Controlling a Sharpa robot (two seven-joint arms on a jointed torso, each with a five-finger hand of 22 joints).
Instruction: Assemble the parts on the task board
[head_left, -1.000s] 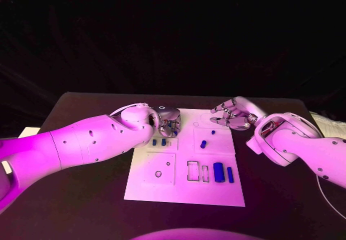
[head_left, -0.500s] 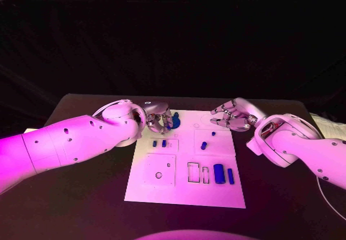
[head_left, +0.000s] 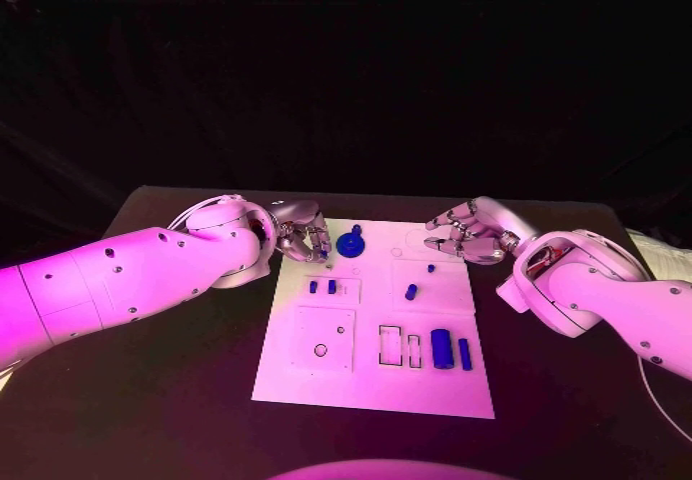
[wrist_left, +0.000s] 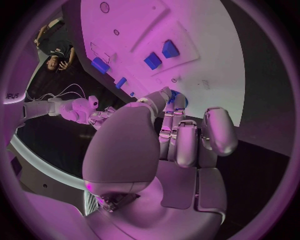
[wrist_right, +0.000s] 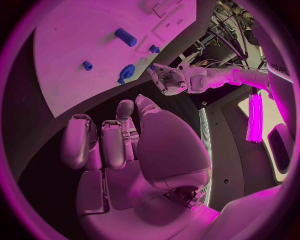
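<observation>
With a round blue part (head_left: 352, 243) lying on the task board (head_left: 375, 375) just beside the left hand (head_left: 300, 240), whose fingers were curled on a small blue part, unlike the empty right hand (head_left: 469, 233), several blue parts (head_left: 440, 347) remained unassembled.

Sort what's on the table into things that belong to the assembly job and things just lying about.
Job:
task board
round blue part at the board's far edge, beside the left hand
two small blue parts
blue peg
two long blue parts
right hand, holding nothing

Lying about:
pale sheet at the table's right edge
</observation>
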